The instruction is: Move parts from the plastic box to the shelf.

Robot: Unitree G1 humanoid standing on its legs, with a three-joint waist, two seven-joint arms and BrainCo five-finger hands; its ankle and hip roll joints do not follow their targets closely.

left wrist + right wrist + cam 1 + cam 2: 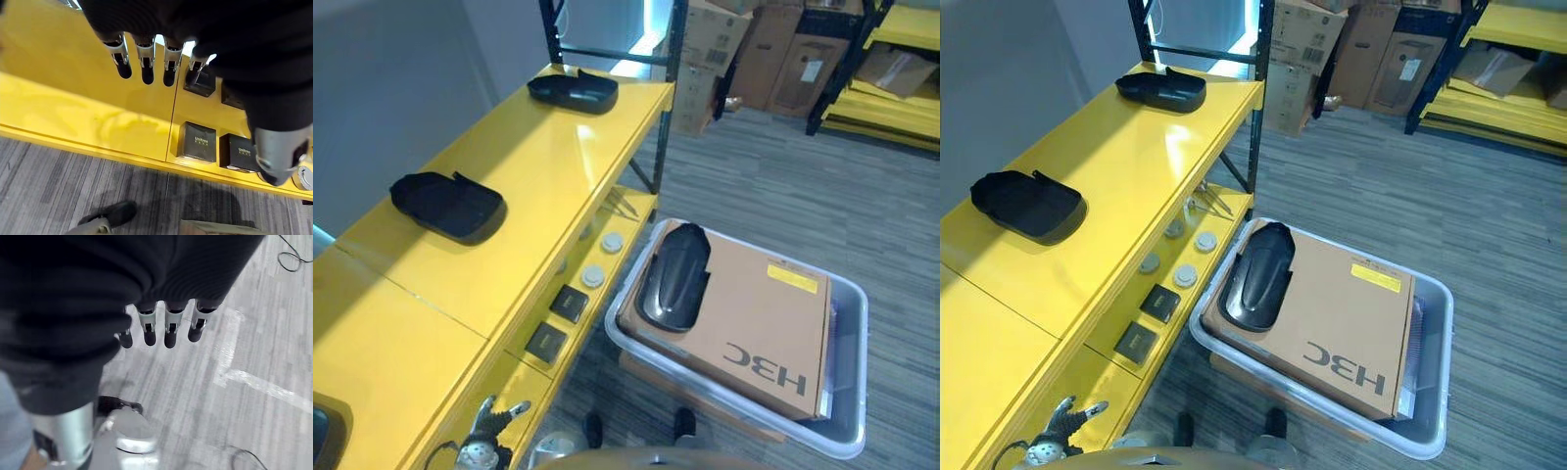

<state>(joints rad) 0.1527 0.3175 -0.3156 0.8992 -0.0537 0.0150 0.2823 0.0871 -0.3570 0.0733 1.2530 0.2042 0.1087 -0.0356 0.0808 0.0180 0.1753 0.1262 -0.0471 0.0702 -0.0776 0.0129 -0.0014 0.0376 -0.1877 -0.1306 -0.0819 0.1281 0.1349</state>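
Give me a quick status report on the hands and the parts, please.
Left hand open, empty, beside the shelf. Right hand open, empty, over the floor. One black part on the cardboard in the plastic box; nothing blocking it.

A glossy black moulded plastic part [674, 277] lies on a brown cardboard box [754, 323] in the clear plastic box [850, 392]; three matching black parts [447, 205] [574, 90] rest well apart on the yellow shelf [529, 176].

Left robot hand [146, 58], silver fingers (dark tips), black ribbed cover; right robot hand [166, 328] alike
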